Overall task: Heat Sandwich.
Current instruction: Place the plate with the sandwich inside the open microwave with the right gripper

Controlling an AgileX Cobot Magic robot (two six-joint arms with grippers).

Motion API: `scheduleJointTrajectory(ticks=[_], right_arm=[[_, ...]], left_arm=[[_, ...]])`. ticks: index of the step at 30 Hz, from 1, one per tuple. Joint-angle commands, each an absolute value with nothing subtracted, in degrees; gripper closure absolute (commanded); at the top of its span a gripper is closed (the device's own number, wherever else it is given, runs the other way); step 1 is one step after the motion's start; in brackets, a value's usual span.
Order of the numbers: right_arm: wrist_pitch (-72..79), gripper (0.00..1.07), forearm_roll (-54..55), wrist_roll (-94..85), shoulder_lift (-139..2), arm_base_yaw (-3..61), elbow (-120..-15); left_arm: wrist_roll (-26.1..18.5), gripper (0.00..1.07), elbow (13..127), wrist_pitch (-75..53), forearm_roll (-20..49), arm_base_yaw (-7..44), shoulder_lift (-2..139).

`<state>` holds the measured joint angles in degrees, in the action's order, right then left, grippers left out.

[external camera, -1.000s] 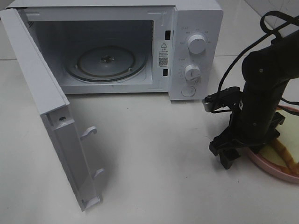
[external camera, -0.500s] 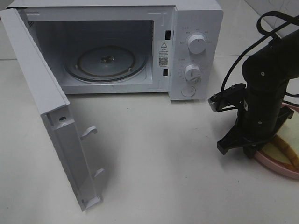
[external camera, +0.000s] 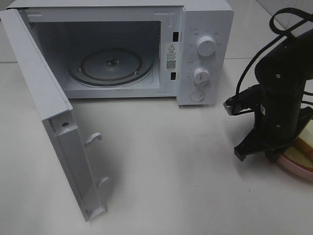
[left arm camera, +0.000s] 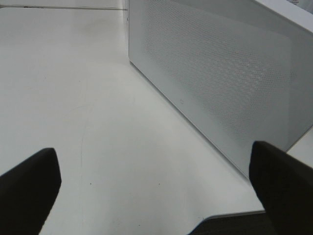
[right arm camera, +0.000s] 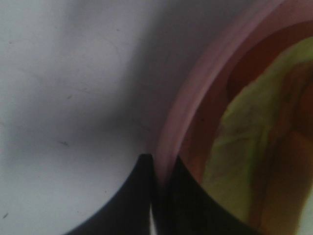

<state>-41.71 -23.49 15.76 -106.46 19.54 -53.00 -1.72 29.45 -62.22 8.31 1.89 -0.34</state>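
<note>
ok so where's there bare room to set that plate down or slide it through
Free: the bare tabletop between the open microwave door and the right gripper, and the glass turntable inside the microwave. Crowded: the right edge, where that gripper pinches the pink plate rim beside the sandwich.

Bright, even light; right wrist close-up blurred, shadowy.
</note>
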Motion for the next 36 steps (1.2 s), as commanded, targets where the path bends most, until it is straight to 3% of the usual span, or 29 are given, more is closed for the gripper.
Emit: scheduleJointTrajectory(ticks=[1,22,36], right_arm=[[-44.8,1.07,-25.7,18.3,-105.1,20.4,-53.0],[-54.3,1.07,-28.3,20.1,-98.1,27.2,-52.8],[-55.2,1.07,-27.8,20.3,-87.2,32.7,-45.0]], left_arm=[[-1.8,0.09,29.5,-61.4,8.6,1.6,-1.2],[-1.8,0.09,29.5,-61.4,8.6,1.6,-1.2],[-1.8,0.09,29.5,-61.4,8.6,1.6,-1.2]])
